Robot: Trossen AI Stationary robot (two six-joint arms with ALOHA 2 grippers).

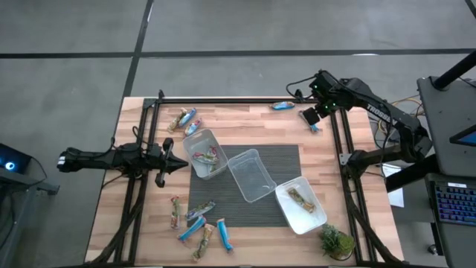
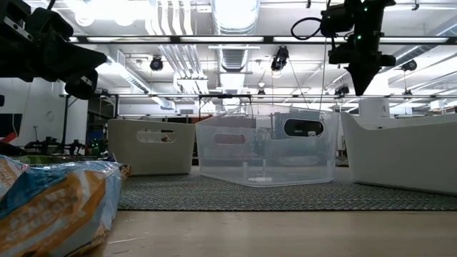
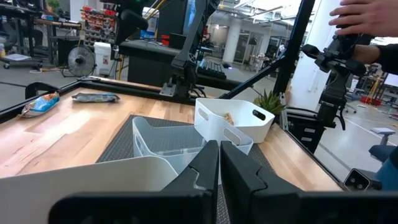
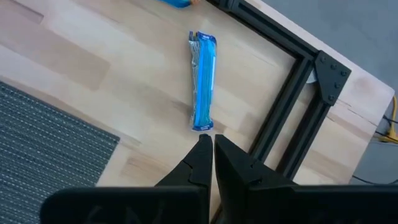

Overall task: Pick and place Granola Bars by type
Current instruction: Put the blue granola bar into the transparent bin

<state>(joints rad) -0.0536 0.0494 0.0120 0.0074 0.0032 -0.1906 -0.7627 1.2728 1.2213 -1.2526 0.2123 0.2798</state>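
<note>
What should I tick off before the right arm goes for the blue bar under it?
1. Right gripper empty: ok, shut on nothing.
2. Jaws open for the pick: not ok.
3. Blue granola bar lying free on the wood: ok.
4. Gripper lined up over the bar: ok, just off its end.
5. Three tubs on the mat, middle tub empty: ok.
6. Left gripper clear of the pick: ok, shut, beside the left tub.

1. A wooden table [image 1: 149, 216] carries a dark ribbed mat [image 1: 286, 160] at its middle.
2. Three tubs [image 1: 253, 175] stand in a diagonal row on the mat.
3. Wrapped granola bars [image 1: 197, 223] lie on bare wood near the front left, more by the back left [image 1: 182, 119], and blue ones at the back right [image 1: 282, 106].
4. A small green plant [image 1: 336, 242] sits at the front right corner.
</note>
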